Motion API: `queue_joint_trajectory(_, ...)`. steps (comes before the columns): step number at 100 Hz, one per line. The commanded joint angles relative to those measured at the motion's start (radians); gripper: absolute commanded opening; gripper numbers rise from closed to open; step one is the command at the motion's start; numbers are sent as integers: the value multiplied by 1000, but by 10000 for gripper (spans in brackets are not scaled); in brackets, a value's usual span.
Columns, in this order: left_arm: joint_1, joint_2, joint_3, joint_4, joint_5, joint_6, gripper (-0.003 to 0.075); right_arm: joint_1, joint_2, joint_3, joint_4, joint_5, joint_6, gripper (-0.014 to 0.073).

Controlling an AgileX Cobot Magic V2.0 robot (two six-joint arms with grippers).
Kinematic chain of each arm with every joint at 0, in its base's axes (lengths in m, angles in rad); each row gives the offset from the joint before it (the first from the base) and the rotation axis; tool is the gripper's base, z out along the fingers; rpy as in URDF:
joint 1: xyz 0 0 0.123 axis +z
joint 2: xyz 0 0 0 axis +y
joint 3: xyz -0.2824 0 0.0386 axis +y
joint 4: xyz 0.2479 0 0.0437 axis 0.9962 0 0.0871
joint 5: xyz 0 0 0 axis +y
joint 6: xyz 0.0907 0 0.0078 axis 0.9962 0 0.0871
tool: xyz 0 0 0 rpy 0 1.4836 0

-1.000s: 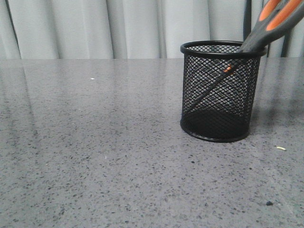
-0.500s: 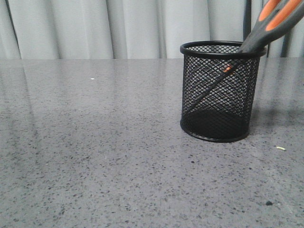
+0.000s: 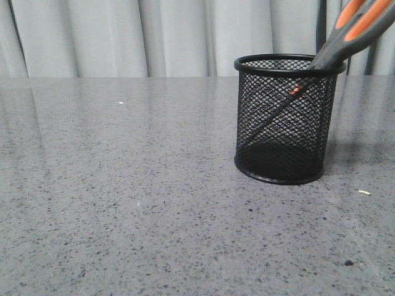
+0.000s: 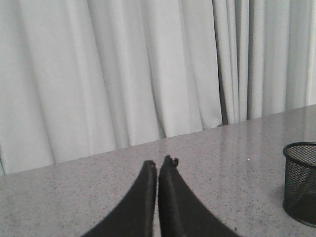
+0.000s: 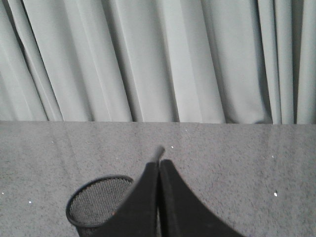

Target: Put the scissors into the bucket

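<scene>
Black mesh shows in my front camera: the bucket (image 3: 286, 119) stands upright on the grey speckled worktop (image 3: 123, 203), right of centre. The scissors (image 3: 321, 58) lean inside it, blades slanting down through the mesh toward the base, orange-lined handles poking out over the far-right rim and running off the corner of the view. On my left wrist camera, the left tool (image 4: 158, 170) has its two dark fingers pressed together, holding nothing, pointed out level over the worktop toward the pale curtain (image 4: 123, 74), with the bucket (image 4: 300, 182) off to one side. Right tool (image 5: 159, 165), same story: fingers together, empty, hanging above the bucket's rim (image 5: 94, 205). Against half a second ago, bucket and scissors haven't budged.
</scene>
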Motion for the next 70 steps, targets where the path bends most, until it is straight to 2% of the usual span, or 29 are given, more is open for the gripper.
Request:
queue_joint_trajectory(1, 4, -83, 50, -28, -97, -11, -20, -7, -64, 58, 15, -93, -2, -63)
queue_joint_trajectory(7, 4, -136, 86, -28, -107, -11, -20, -7, -91, 94, 15, -91, -2, -63)
queue_joint_trajectory(17, 4, -114, 102, -29, -118, -11, -20, -7, -100, 126, 17, -83, -2, -63)
queue_joint_trajectory(70, 4, -111, 102, -33, -122, -11, -20, -7, -98, 129, 17, -67, -2, -66)
